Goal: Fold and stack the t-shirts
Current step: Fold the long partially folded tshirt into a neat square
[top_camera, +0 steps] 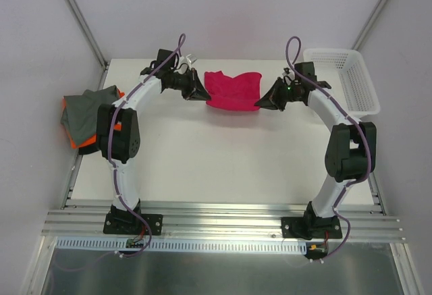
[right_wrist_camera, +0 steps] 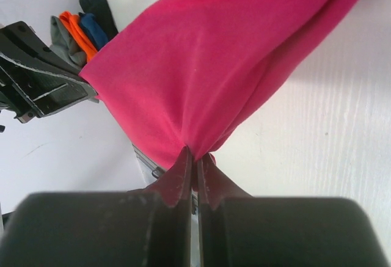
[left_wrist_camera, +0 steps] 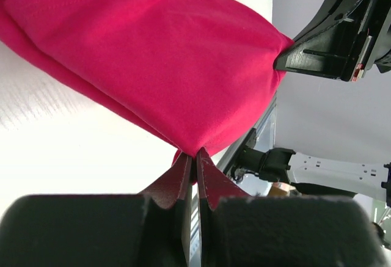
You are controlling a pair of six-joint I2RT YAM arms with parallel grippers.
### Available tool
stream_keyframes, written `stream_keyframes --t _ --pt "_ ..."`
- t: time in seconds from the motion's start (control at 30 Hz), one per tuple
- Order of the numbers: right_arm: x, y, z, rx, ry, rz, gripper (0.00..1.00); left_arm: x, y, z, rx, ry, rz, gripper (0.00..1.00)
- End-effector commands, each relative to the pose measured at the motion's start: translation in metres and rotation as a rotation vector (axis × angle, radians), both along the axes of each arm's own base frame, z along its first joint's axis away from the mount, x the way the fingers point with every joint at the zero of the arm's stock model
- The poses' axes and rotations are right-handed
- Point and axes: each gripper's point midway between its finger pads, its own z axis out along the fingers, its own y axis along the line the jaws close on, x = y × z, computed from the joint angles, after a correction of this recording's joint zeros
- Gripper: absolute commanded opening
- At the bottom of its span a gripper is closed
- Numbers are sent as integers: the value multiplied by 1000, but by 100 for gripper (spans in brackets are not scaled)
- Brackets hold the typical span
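While between jaws, one t-shirt (top_camera: pixel 233 89) (magenta)

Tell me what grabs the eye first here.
The magenta-pink t-shirt at the far middle of the table stands out, stretched between the left hand and the right hand, each shut on one end of it. Next come the pile of grey and orange shirts at the table's left edge and the white mesh basket at its far right corner.
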Motion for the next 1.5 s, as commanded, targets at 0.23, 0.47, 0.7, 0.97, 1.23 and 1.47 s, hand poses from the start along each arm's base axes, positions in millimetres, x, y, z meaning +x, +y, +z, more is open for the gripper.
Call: stream_keyframes --t 0.23,0.47,0.7,0.97,1.23,1.47 --pt "59 -8 39 17 -156 -50 0 40 -6 21 10 -153 -1 0" --pt "99 -8 9 -2 -156 -65 0 69 -7 -9 63 -175 20 0" --pt "133 -6 -7 -11 -181 -71 0 106 -5 -26 111 -236 65 0" --pt "167 -8 -1 -35 -259 -102 0 135 1 -32 151 -306 118 0" --pt "214 -11 -15 -70 -342 -129 0 179 12 -52 239 -430 177 0" --pt "253 -23 -48 -74 -379 -191 0 227 24 -80 309 -525 269 0"
